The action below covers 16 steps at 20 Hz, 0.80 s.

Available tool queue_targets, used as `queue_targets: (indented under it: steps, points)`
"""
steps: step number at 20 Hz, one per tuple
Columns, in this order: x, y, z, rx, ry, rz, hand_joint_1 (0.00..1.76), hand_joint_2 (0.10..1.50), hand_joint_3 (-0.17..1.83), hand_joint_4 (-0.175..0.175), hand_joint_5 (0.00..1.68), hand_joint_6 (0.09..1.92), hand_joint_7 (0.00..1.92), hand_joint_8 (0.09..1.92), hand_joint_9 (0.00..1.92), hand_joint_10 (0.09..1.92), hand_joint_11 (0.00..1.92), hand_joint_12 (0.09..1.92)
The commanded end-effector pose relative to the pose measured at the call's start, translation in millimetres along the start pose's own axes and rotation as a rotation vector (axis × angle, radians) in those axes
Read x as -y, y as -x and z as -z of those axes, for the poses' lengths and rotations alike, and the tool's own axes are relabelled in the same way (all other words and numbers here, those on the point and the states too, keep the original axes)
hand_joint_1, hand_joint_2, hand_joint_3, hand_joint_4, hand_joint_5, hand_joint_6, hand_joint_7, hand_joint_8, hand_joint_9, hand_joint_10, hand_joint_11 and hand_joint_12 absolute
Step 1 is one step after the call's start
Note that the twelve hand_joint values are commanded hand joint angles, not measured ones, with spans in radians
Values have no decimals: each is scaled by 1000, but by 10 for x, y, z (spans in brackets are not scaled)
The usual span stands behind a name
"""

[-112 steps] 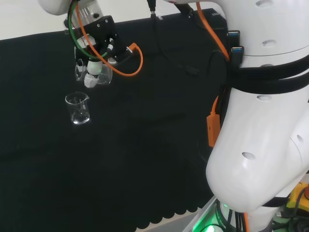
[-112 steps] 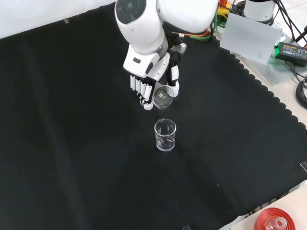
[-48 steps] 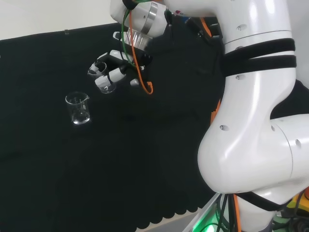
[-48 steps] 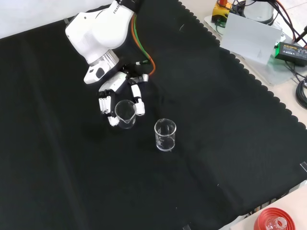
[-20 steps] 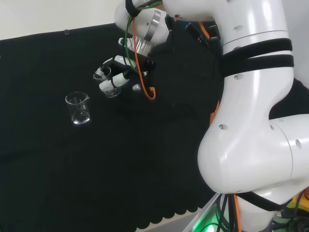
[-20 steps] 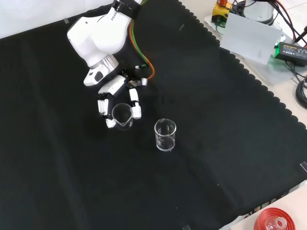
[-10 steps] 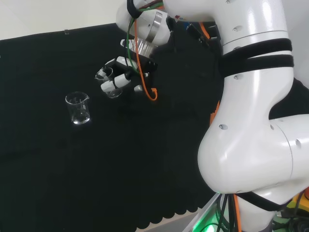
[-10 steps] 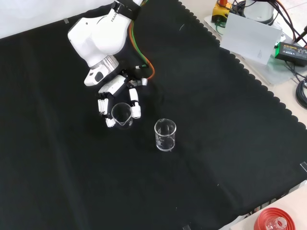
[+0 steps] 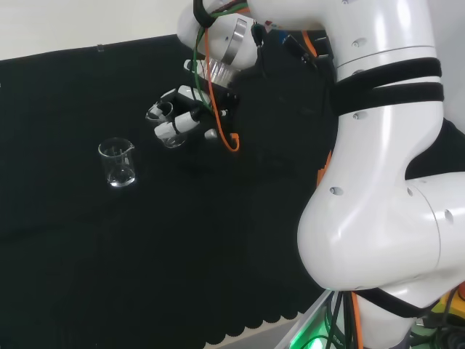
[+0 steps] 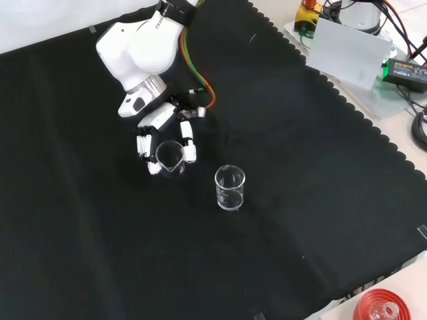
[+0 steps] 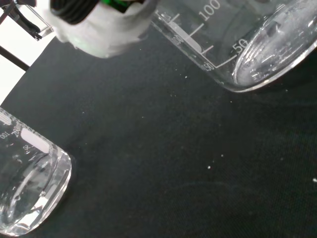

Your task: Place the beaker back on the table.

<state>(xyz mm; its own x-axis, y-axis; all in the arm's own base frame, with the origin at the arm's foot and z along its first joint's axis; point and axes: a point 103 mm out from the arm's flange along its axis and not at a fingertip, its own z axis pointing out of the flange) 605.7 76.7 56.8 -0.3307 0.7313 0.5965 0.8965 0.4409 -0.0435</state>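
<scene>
Front view, near to far: free-standing beaker upright on black cloth, untouched. Held beaker at its 10 o'clock, near, apart, low over cloth; contact with cloth unclear. Hand grasping held beaker, fingers and thumb curled round its wall. White arm link at 12 o'clock of hand.

Front view — held beaker left of second beaker.

Robotics laboratory. Evidence: black cloth over the tabletop, graduated glass beakers at frame centre, cabling and a power unit at the front view's upper right.
</scene>
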Motion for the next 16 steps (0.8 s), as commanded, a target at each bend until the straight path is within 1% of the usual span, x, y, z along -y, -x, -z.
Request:
queue_targets:
  steps: [1, 2, 3, 4, 5, 6, 9, 11, 12, 14, 16]
  points:
    - [22, 20, 9, 1, -2, -7, 1167, 1066, -175, 11, 1268, 562, 1466, 87, 1221, 458, 751, 1120]
    - [29, 26, 10, 0, 0, -10, 1152, 1076, -175, 25, 1241, 599, 1429, 87, 1196, 448, 706, 1154]
    - [36, 30, 14, 0, 7, -11, 1152, 1037, -175, 9, 1147, 677, 1398, 87, 1174, 440, 671, 1177]
    - [44, 32, 19, 1, 13, -10, 1144, 1052, -175, 21, 1145, 697, 1380, 87, 1158, 439, 647, 1194]
    - [48, 31, 23, 0, 17, -9, 1138, 1064, -175, 44, 1174, 671, 1374, 87, 1150, 440, 632, 1207]
    - [49, 28, 25, -5, 18, -8, 1136, 1069, -175, 58, 1207, 632, 1375, 87, 1149, 440, 625, 1214]
    - [44, 12, 24, -15, 9, -6, 1132, 1074, -175, 80, 1238, 594, 1366, 87, 1143, 439, 611, 1224]
    - [46, 16, 17, -24, 3, -6, 1133, 993, -175, 9, 1023, 749, 1317, 87, 1102, 437, 559, 1243]
    - [47, 20, 13, -27, -1, -6, 1129, 965, -175, -20, 913, 822, 1287, 87, 1075, 444, 524, 1255]
    - [51, 31, 4, -31, -13, -8, 1115, 933, -175, -52, 735, 893, 1226, 87, 1008, 465, 454, 1279]
    - [54, 41, -1, -32, -24, -12, 1094, 907, -175, -66, 586, 875, 1148, 87, 927, 499, 379, 1302]
